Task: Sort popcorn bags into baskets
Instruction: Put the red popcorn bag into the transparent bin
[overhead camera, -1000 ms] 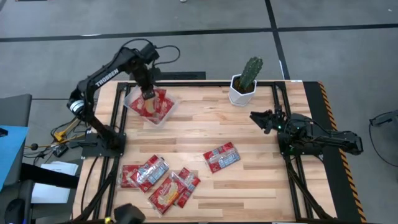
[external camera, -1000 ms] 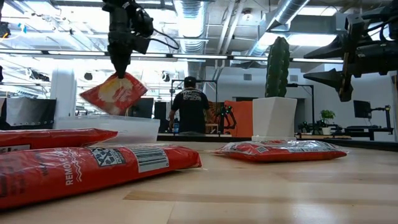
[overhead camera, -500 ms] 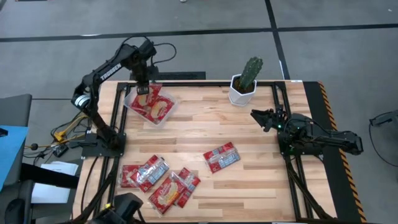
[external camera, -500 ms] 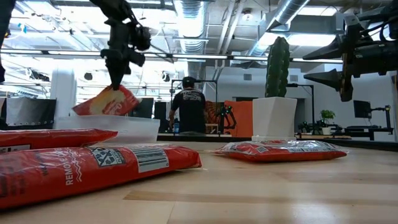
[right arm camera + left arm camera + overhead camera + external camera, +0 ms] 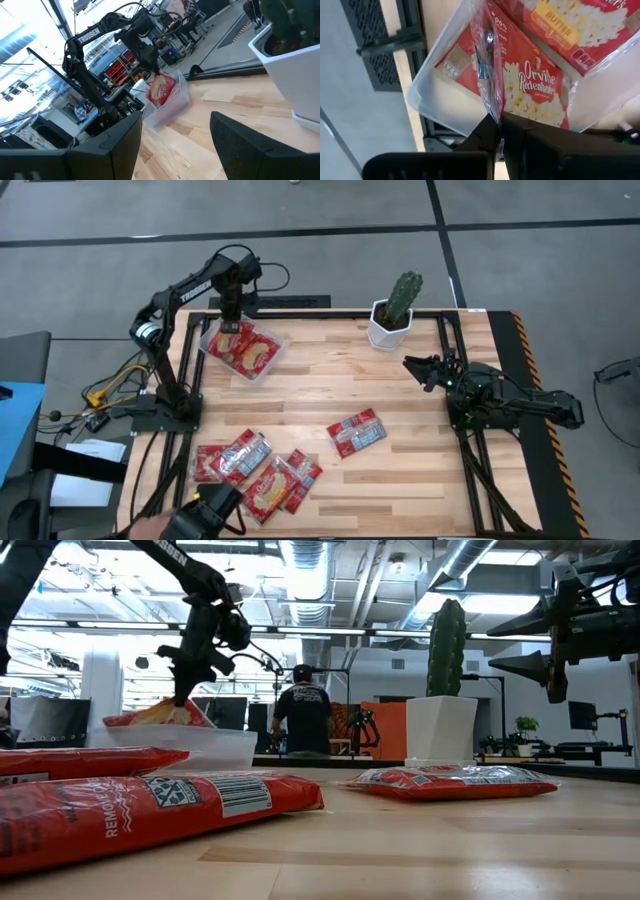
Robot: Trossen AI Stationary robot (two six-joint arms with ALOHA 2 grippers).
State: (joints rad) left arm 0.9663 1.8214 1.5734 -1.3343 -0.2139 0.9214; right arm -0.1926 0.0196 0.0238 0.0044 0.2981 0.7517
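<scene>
Left claw (image 5: 496,131) clamped on popcorn bag (image 5: 520,85) edge, lowering it into tray (image 5: 212,352) beside one already inside. Right claw (image 5: 418,371) open, idle near cactus pot (image 5: 388,328).

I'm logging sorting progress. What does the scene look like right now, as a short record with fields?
left gripper: shut on popcorn bag, lowered into clear tray
tray contents: one more bag lying flat
right gripper: open, idle at the table's right side
bags on table: cluster near front left, single bag mid-table
bystander item: cactus pot
</scene>
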